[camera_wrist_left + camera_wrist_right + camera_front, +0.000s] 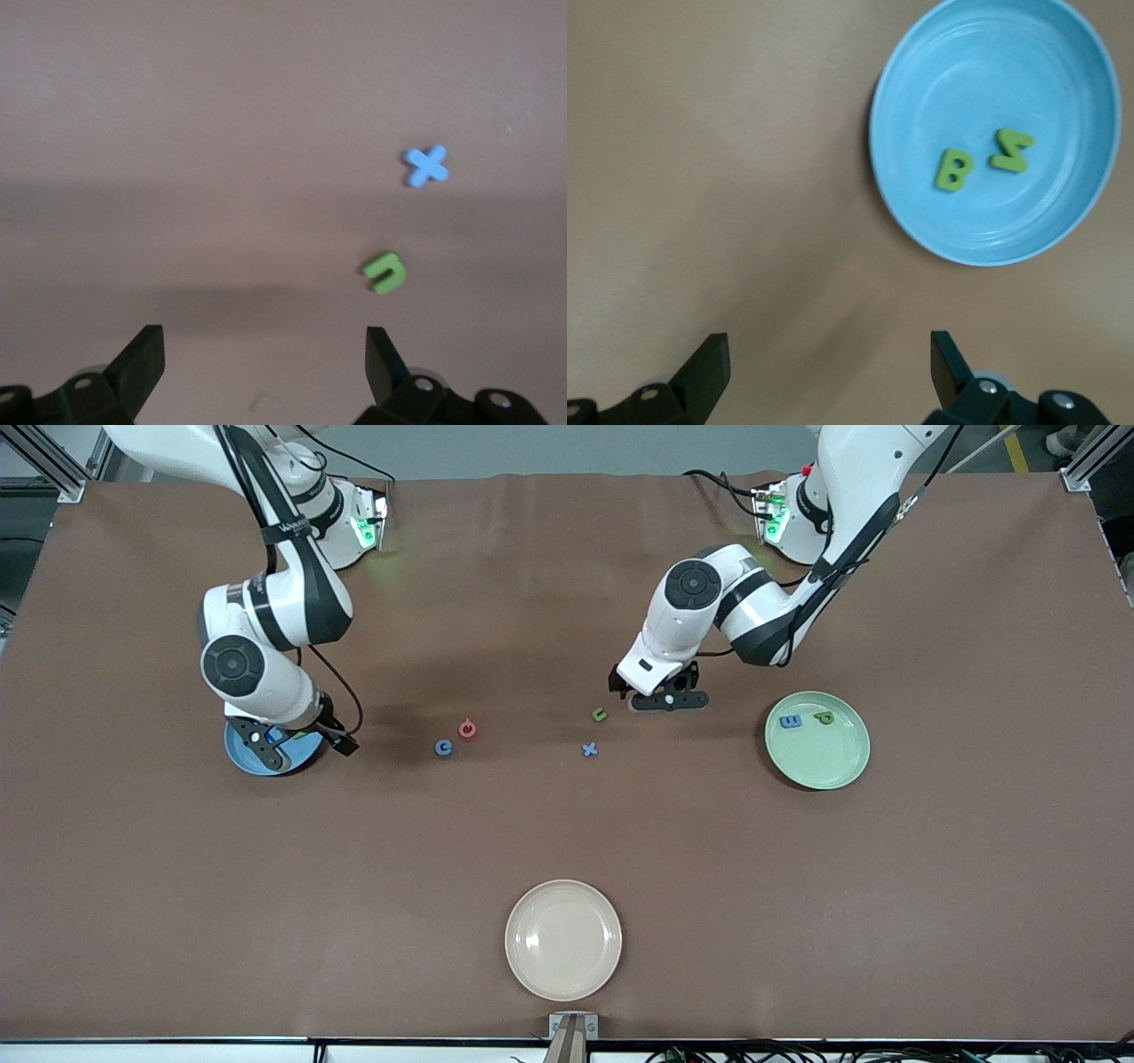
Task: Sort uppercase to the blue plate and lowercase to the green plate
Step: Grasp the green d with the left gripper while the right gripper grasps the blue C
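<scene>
The blue plate (pixel 992 80) holds a green B (pixel 953 169) and a green N (pixel 1012 149). In the front view the right arm's hand covers most of the blue plate (pixel 237 746). My right gripper (pixel 307 751) (pixel 830 350) hangs open and empty over the plate's edge. A blue C (pixel 443 747) and a red O (pixel 467 729) lie mid-table. The green plate (pixel 828 766) holds a blue m (pixel 790 721) and a green p (pixel 825 716). My left gripper (pixel 640 693) (pixel 263 345) is open and empty, low beside the green u (pixel 600 714) (pixel 384 272). A blue x (pixel 589 750) (pixel 427 165) lies nearer the camera.
A cream plate (pixel 563 939) sits near the table's front edge, nearer the camera than all the letters. Brown cloth covers the whole table. Both arm bases stand along the table's back edge.
</scene>
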`<action>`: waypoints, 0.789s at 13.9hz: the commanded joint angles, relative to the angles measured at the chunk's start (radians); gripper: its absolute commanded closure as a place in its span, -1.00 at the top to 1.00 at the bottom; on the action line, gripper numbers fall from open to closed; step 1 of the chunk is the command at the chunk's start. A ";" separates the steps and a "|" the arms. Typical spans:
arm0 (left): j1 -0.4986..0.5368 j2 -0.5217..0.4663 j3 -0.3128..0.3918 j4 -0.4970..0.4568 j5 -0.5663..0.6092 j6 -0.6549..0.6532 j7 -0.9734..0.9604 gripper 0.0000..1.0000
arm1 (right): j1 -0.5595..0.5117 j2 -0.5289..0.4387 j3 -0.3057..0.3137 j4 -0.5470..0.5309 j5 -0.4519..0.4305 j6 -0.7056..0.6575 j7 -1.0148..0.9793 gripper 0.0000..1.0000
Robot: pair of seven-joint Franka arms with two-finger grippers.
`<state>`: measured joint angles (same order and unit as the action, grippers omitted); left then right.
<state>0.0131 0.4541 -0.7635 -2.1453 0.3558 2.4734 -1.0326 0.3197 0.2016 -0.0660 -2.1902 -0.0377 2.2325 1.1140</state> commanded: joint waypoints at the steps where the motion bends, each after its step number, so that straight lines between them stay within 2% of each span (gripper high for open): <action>1: -0.086 0.110 0.048 0.103 0.011 -0.008 -0.067 0.99 | 0.028 0.041 -0.005 -0.008 0.039 0.099 0.015 1.00; 3: -0.172 0.130 0.119 0.152 0.012 -0.008 -0.109 0.99 | 0.057 0.061 -0.005 -0.006 0.084 0.136 0.015 1.00; 6: -0.310 0.153 0.239 0.209 0.009 -0.016 -0.132 0.99 | 0.093 0.079 -0.005 -0.005 0.096 0.186 0.046 1.00; 8: -0.353 0.182 0.271 0.255 0.009 -0.036 -0.158 0.99 | 0.137 0.102 -0.005 -0.003 0.096 0.243 0.114 1.00; 11: -0.366 0.213 0.280 0.288 0.012 -0.044 -0.162 0.98 | 0.157 0.131 -0.005 0.010 0.096 0.266 0.150 1.00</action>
<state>-0.3413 0.6369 -0.4920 -1.9026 0.3559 2.4537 -1.1809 0.4655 0.3105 -0.0645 -2.1921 0.0453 2.4779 1.2422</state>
